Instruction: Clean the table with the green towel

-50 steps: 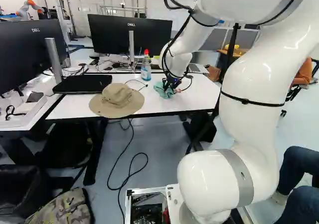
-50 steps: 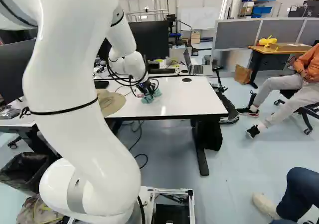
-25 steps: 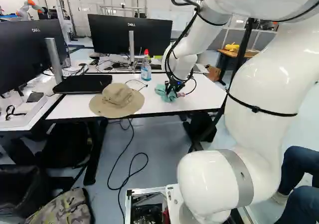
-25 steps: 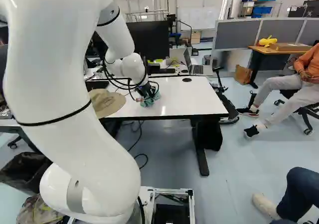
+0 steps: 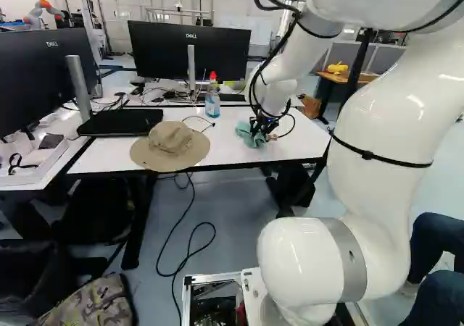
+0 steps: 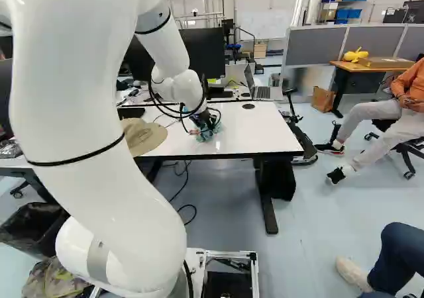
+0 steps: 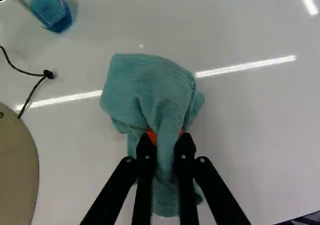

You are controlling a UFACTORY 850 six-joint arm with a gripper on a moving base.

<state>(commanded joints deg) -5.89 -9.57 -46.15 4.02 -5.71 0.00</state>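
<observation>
"One green towel, pinched in the tool, just right of centre, left base view?"

"Confirmed. Light, even pressure on the surface; strokes should overlap, clearing the hat."

Layout, as we list it from the jaws of the gripper:

- Between them, and ahead of and under them: towel, on the table.
- Left and ahead: bottle, upright on the same table.
- Left: hat, at the table's near edge. Between hat and bottle we enter a cord.
- Farther left, behind the hat: flat case.
- Ahead and left, beyond the table: monitor.
- Well to the left, nearer us: second monitor.
- Ahead and right, beyond the table: open laptop.
- Below and left, on the floor: cable; farther left, we count a bag.
</observation>
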